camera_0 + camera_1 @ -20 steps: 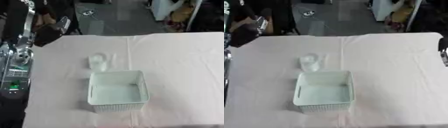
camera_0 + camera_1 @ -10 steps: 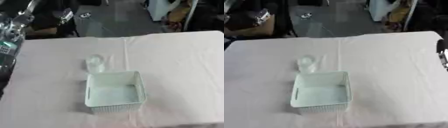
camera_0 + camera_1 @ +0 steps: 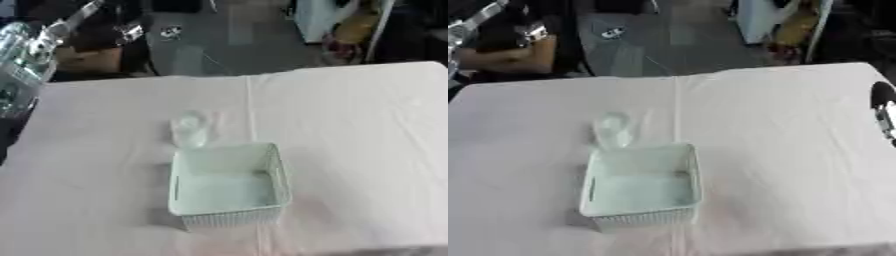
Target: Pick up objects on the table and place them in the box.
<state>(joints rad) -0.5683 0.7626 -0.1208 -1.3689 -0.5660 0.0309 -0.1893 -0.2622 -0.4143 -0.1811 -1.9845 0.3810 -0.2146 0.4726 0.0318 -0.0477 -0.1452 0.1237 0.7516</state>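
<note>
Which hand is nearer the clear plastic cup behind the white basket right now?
Left, as a judgement. The left hand is raised past the table's far-left corner, up-left of the clear plastic cup; the right hand shows only at the right edge, farther away.

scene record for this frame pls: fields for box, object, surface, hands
box: pale green box, open top, slotted walls, near table middle; inside looks empty
object: small clear item, on the cloth just beyond the box's far left corner, outside it
surface: table under a pale pink cloth
left hand: raised at the top left, past the table's far-left corner
right hand: only at the right edge of the right eye view; fingers visible
</note>
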